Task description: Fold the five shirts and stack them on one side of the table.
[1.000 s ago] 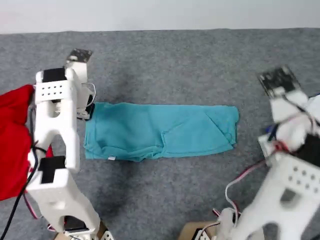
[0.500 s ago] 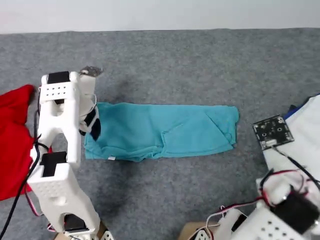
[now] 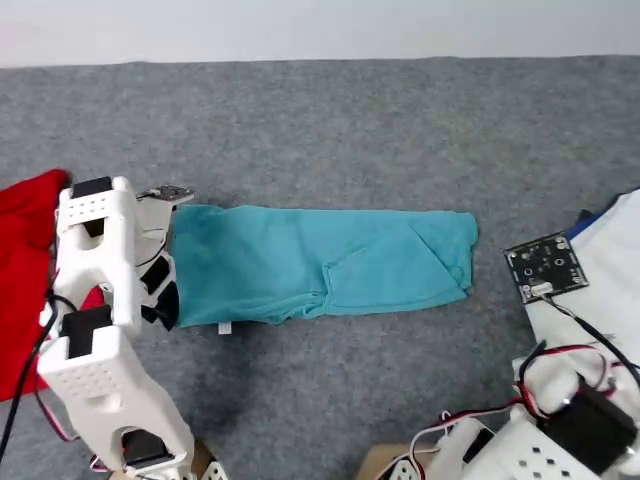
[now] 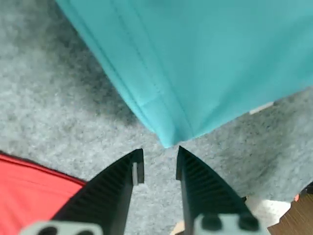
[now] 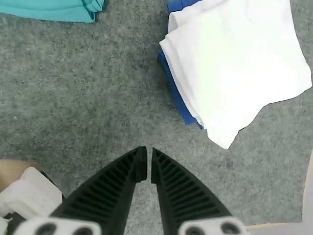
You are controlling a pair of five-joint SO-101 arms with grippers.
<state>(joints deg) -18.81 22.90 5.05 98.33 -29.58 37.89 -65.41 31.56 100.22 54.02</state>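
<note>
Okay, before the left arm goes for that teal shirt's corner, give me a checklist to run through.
1. Left jaws open: ok, parted.
2. Corner of the teal shirt lined up: ok, just ahead of their gap.
3. It lies flat, in a long strip: ok.
4. Right jaws out of the way: ok, shut over bare carpet beside the white shirt.
5. Red shirt clear of the left arm: cannot tell, the arm overlaps it from above.

White plastic arms (image 3: 100, 290) with black servos (image 3: 85, 328), red-black cables (image 3: 565, 348) and ribbed black end effectors (image 4: 159, 164).
</note>
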